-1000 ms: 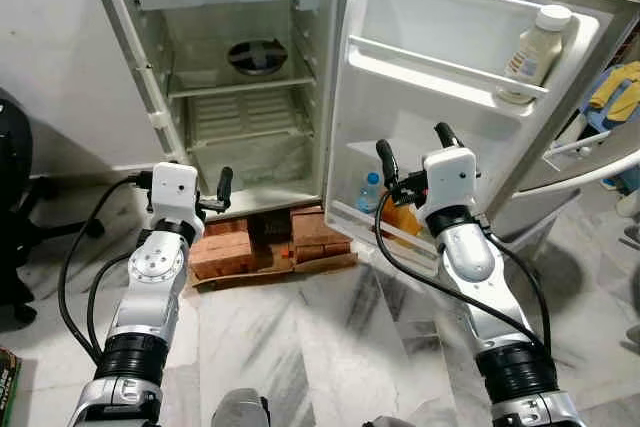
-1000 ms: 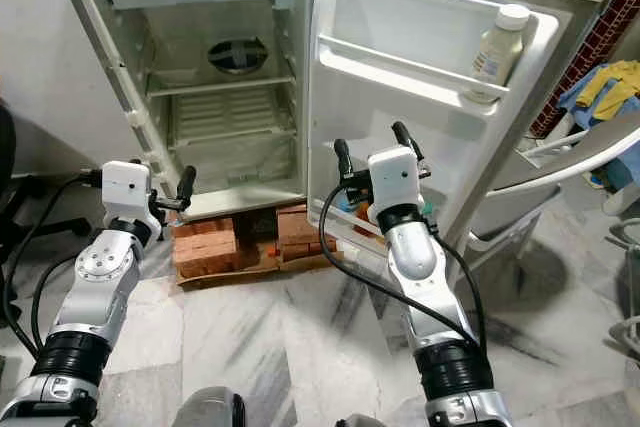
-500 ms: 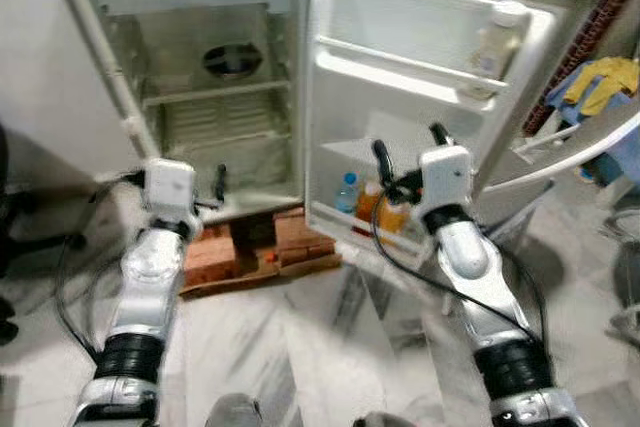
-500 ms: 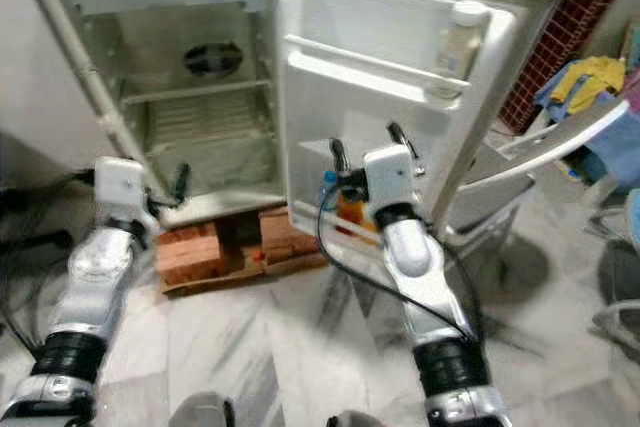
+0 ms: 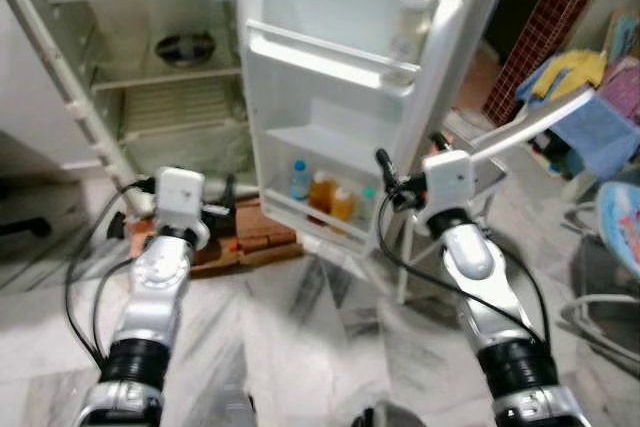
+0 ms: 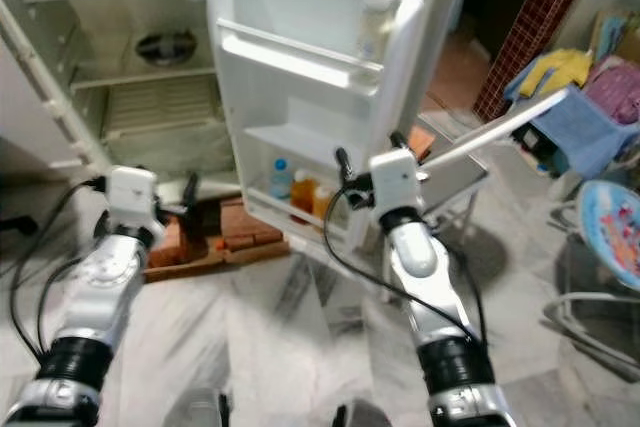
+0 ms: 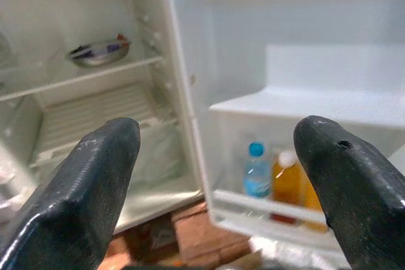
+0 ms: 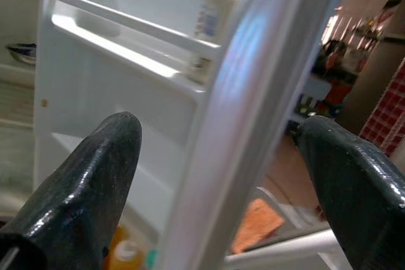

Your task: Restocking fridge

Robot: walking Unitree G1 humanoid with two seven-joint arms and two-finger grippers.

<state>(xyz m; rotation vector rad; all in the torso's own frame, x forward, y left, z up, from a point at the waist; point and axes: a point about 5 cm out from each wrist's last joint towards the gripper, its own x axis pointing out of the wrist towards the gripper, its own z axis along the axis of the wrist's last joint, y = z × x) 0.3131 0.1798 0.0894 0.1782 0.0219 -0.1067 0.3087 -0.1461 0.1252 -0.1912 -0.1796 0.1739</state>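
A white and grey veined marble floor (image 5: 300,317) is spreading across the room, catching soft daylight. A stack of red-brown bricks (image 5: 262,240) is lying on it. A dark red brick wall (image 5: 550,17) is rising at the right, beside a white plastic chair (image 5: 520,132) that is standing in front of blue and yellow cloths (image 5: 585,97). A plain white wall (image 5: 25,112) is standing at the left.

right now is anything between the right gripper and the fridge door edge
Nothing visible. The right gripper is open beside the fridge door, and in the right wrist view the door's outer edge lies straight ahead between the two fingers with no object in front of it.
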